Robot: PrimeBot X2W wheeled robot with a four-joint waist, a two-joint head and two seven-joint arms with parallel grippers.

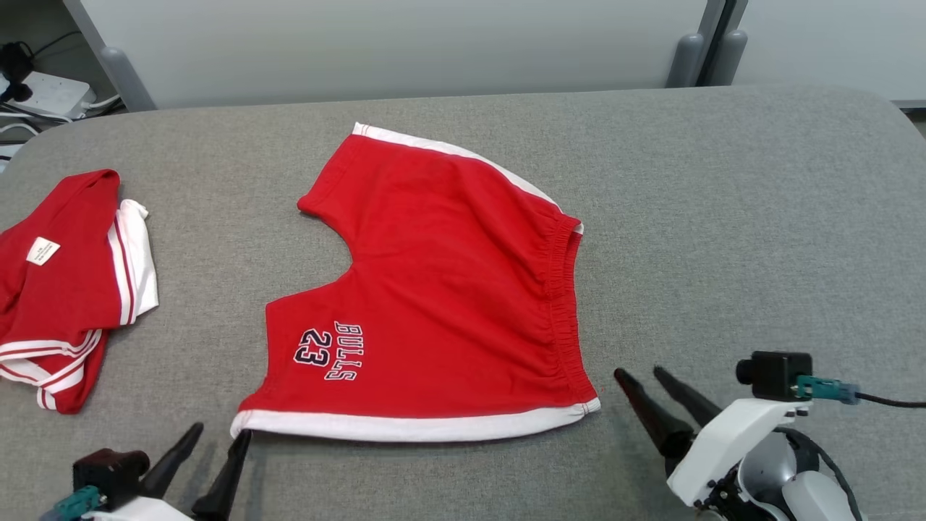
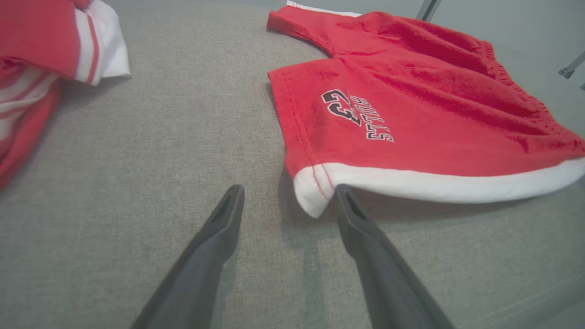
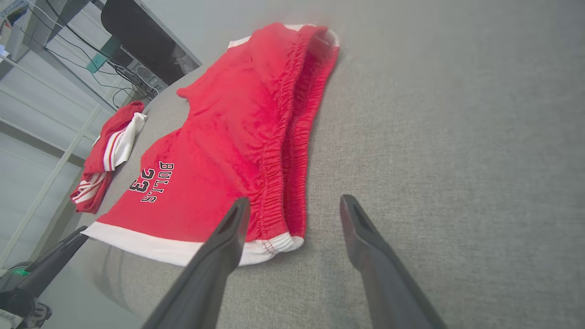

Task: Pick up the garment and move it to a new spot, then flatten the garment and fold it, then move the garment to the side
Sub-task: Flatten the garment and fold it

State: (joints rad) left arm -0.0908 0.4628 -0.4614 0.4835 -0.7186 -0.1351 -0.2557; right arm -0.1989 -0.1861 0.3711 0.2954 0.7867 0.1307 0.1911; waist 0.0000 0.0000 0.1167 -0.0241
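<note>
Tool left [image 1: 221,430], tool right [image 1: 638,371]: wide open

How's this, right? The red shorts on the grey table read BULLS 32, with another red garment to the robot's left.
No: the red shorts read BULLS 23, not 32, as the head view shows. The rest is right.

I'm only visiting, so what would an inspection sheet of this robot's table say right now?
Surface: grey fabric-covered table, smooth.
Job's things: red shorts with white trim and BULLS 23 print, spread flat, unfolded.
Clutter: crumpled red-and-white garment at the left edge.
Grippers: left gripper open at the shorts' hem corner; right gripper open beside the waistband corner; neither holds anything.
Cables: black cable off the right wrist camera; white power strip far left.
Surroundings: pale wall panels behind.
</note>
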